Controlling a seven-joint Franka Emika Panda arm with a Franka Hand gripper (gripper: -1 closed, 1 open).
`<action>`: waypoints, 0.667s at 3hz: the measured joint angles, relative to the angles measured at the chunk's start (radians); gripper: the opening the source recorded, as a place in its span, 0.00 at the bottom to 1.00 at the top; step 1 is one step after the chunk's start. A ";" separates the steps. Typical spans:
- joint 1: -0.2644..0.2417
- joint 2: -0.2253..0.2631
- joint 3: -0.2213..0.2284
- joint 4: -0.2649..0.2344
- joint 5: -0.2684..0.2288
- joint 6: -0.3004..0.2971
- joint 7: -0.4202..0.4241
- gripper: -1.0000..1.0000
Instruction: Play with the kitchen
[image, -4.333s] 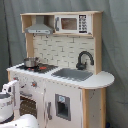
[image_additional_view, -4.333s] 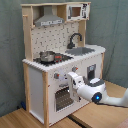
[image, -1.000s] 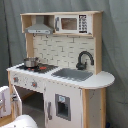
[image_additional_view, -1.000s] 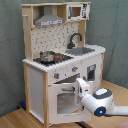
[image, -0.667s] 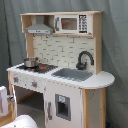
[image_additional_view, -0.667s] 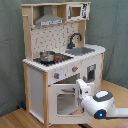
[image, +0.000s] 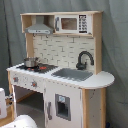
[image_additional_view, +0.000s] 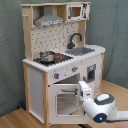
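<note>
**Toy kitchen, one unit, on wooden floor**

Setting: wooden floor (image_additional_view: 20, 120); grey-green curtain (image_additional_view: 10, 45) behind. One kitchen (image: 60, 75), white and light wood, standing upright against the curtain. On its counter, left to right in the first exterior view: one small pot (image: 31, 62), one grey sink (image: 73, 74), one black faucet (image: 84, 58). One gripper (image_additional_view: 83, 91), at the oven door (image_additional_view: 65, 99) in the second exterior view; cannot tell how the jaws stand.

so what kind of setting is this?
Likely a lab or studio test setup, not a real kitchen: a toy play kitchen stands before a grey fabric backdrop on a wood surface, with the robot arm facing its oven door.
</note>
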 joint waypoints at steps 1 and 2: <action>0.008 0.004 0.008 -0.002 0.000 -0.019 0.006 1.00; 0.029 0.013 0.024 -0.005 0.000 -0.061 0.020 1.00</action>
